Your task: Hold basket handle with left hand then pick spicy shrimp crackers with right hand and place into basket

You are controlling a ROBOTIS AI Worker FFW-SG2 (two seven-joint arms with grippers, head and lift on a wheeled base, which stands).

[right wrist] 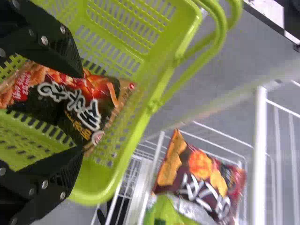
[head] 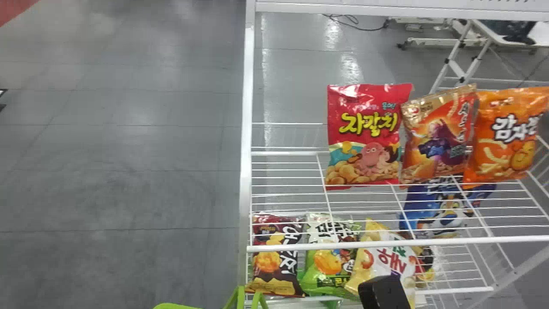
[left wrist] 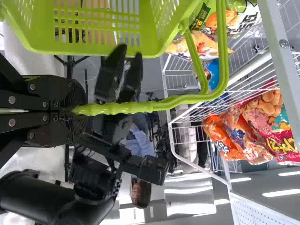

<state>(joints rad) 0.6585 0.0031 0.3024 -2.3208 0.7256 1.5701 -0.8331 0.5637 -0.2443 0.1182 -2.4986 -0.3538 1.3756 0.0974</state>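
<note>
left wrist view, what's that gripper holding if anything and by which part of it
The left gripper holds the basket by the ribbed grip of its handle.

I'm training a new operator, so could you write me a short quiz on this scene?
1. True or false: the left gripper is closed on the lime-green plastic handle.
2. Beside the black-and-red foil bag, the fingers of the right gripper are: A) pressed together; B) spread apart.
3. Fill in: the gold-topped bag stands between the bright red bag and one coloured ____.
Key: 1 true; 2 B; 3 orange.
</note>
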